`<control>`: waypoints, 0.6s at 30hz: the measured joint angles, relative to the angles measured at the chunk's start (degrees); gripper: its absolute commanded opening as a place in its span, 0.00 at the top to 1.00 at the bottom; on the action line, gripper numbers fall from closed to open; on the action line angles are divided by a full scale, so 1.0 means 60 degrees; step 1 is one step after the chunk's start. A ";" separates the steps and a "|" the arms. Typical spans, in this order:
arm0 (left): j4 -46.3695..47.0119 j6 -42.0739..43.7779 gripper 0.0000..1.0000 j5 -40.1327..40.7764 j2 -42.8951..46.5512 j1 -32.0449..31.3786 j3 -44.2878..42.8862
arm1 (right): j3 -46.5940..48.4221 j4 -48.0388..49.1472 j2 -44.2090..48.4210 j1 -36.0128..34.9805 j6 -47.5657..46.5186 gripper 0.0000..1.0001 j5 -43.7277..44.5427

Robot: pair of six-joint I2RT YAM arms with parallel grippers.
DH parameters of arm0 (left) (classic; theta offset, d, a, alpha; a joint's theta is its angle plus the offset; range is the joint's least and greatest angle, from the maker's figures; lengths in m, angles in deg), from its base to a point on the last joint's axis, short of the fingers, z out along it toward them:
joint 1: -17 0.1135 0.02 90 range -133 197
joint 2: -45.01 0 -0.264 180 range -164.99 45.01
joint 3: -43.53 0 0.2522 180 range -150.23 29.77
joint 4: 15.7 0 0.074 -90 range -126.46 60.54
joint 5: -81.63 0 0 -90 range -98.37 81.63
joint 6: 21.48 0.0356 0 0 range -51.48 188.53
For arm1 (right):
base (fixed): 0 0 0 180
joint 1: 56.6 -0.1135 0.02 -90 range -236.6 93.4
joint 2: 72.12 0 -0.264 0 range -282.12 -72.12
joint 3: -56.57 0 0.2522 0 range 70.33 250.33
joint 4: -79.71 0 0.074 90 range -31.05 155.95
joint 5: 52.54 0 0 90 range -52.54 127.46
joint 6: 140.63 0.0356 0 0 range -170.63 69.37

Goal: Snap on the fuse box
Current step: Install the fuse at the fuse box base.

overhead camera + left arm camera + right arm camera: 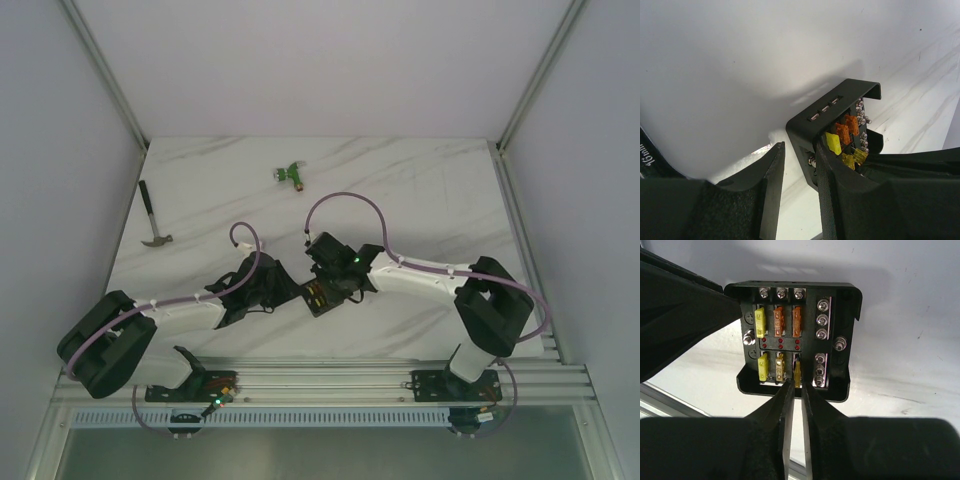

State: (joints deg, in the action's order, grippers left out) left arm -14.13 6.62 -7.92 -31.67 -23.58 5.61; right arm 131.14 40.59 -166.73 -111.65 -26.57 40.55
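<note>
The fuse box (pixel 318 298) is a small black square box lying open-faced on the white table between both arms. In the right wrist view, the fuse box (pixel 790 286) holds orange and yellow fuses in two rows. My right gripper (pixel 797 384) is nearly closed, its tips pinching a thin yellow fuse (pixel 797 374) standing edge-on in the bottom row's third slot. My left gripper (pixel 799 147) is open. Its right finger (pixel 840 190) lies against the side of the fuse box (pixel 825 112), while its left finger (pixel 765 190) stands apart over bare table. From above, both the left gripper (pixel 292 292) and the right gripper (pixel 327 288) meet at the box.
A green connector (pixel 290 174) lies at the far middle of the table. A small hammer (pixel 155 225) rests near the left wall. An aluminium rail (pixel 330 375) runs along the near edge, just in front of the box.
</note>
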 measured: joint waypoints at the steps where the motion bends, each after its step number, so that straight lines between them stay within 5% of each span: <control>1: 0.0004 -0.0004 0.60 0.0000 0.0000 0.0000 0.0000 | 0.0000 0.0011 -0.0011 0.0000 0.0007 0.87 -0.0022; 18: -0.0073 0.0007 0.60 0.0004 0.0000 0.0000 0.0000 | 0.0623 -0.0248 -0.0546 0.0015 -0.0164 1.00 -0.0266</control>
State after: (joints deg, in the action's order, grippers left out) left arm -14.56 6.66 -7.90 -31.67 -23.58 5.61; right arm 134.88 39.10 -170.01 -111.56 -27.56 38.95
